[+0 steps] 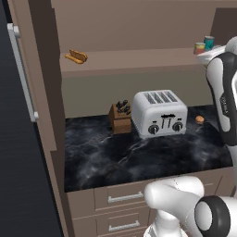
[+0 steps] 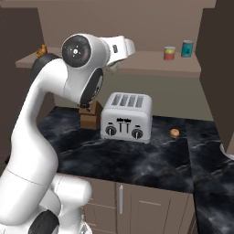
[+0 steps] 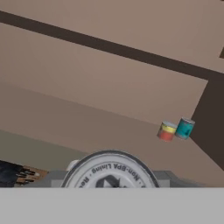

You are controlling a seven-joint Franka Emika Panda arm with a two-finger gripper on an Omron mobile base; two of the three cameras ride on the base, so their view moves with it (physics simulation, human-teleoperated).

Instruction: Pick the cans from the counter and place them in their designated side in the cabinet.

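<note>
Gripper [image 3: 109, 186] closed around a can [image 3: 109, 170], its printed lid at six o'clock in the hand view. Red-orange can [image 3: 166, 131] stands on the cabinet shelf [image 3: 87, 127] at three o'clock, just beside a teal can [image 3: 184, 128]. Carry upright, lower gently, keep clear of both.

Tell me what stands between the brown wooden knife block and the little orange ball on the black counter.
A silver four-slot toaster, between knife block and orange ball on the counter; both base views show it.
</note>
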